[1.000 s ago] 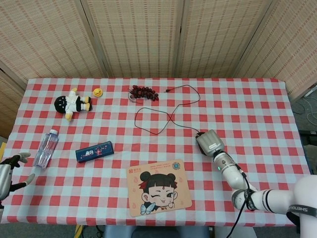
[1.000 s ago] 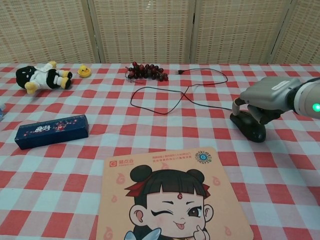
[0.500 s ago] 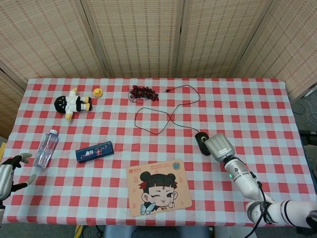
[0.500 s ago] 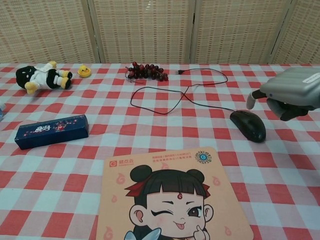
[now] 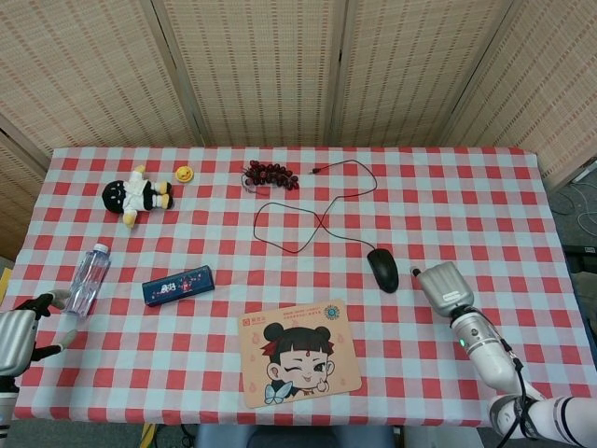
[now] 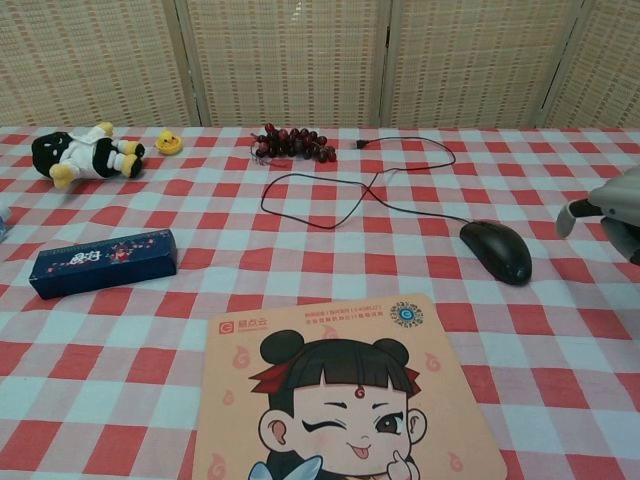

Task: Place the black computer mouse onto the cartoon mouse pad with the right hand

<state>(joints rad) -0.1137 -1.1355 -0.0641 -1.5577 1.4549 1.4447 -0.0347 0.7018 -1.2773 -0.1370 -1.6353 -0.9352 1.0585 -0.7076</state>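
The black computer mouse lies on the checked cloth, just beyond the right back corner of the cartoon mouse pad. Its cable runs in loops toward the back of the table. My right hand hangs to the right of the mouse, apart from it and holding nothing, with its thumb spread from the palm. My left hand shows only in the head view, at the table's front left corner, fingers apart and empty.
A clear water bottle and a blue box lie at the left. A plush doll, a small yellow duck and a dark red bunch of grapes sit toward the back. Folding screens stand behind the table.
My right hand has lifted off the mouse and drawn away to the right and toward the front edge. The mouse stays where it was on the cloth.
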